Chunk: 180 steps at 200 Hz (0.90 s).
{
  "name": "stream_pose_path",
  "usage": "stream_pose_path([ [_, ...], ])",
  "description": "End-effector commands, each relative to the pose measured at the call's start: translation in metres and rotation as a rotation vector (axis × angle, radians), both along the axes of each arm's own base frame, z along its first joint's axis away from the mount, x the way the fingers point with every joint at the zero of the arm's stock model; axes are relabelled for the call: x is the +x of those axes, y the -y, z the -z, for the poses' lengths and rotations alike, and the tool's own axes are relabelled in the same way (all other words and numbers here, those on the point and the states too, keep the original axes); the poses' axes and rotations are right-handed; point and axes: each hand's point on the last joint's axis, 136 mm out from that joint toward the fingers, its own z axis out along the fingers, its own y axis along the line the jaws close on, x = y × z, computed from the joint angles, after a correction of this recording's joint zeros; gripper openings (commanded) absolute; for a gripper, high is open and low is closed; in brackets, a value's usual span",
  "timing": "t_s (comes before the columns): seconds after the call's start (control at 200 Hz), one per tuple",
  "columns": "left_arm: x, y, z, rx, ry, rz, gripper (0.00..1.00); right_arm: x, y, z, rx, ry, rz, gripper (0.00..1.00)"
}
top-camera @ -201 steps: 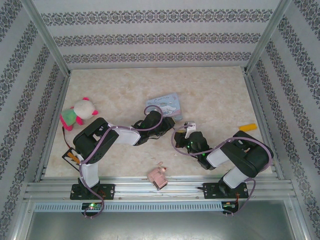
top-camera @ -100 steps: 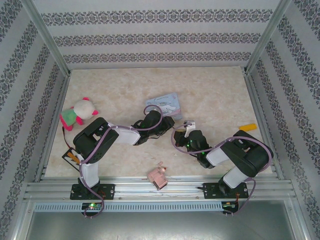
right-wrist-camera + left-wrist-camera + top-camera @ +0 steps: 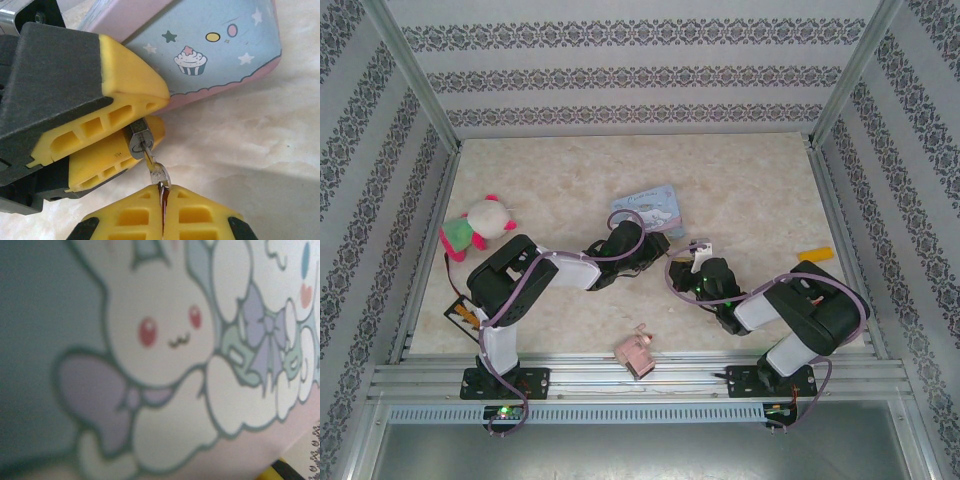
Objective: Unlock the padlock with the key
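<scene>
The left tool (image 3: pixel 150 119) pinched the padlock (image 3: pixel 138 141) just beside the blue tin (image 3: pixel 225 45); the right tool (image 3: pixel 161 196) clamped the key (image 3: pixel 158 172), seated in the keyhole; the turn probably needed gentle, in-line twisting against a firm left grip.

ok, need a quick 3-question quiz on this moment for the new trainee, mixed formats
1. True or false: the right gripper has its jaws shut on the key.
2. What is holding the padlock? A) the left gripper, between its jaws; B) the table, where it lies loose; C) the pink block.
3. In the right wrist view, what picture is printed on the blue tin behind the two grippers?

Key: 1 true; 2 A; 3 a cupcake.
</scene>
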Motion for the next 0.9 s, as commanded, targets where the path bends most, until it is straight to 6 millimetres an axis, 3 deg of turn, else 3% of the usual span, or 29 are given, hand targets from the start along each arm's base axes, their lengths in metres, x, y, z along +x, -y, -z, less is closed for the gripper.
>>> stream_pose_path([
  [0.0,-0.017,0.011,0.01,-0.048,-0.078,0.072,0.04,0.012,-0.001,-0.019,0.041,0.045,0.003,0.0],
  [0.185,-0.018,0.011,0.011,-0.05,-0.082,0.071,0.04,0.016,-0.009,-0.018,0.074,0.014,-0.057,0.0],
  [0.835,-0.019,0.006,0.012,-0.024,-0.093,0.075,0.04,0.025,-0.008,-0.039,0.055,0.11,-0.224,0.0],
  [0.85,-0.019,0.006,0.011,-0.024,-0.091,0.076,0.04,0.031,-0.011,-0.049,0.067,0.133,-0.231,0.0],
  [0.894,-0.019,0.006,0.012,-0.022,-0.093,0.074,0.04,0.032,-0.013,-0.052,0.082,0.137,-0.254,0.0],
])
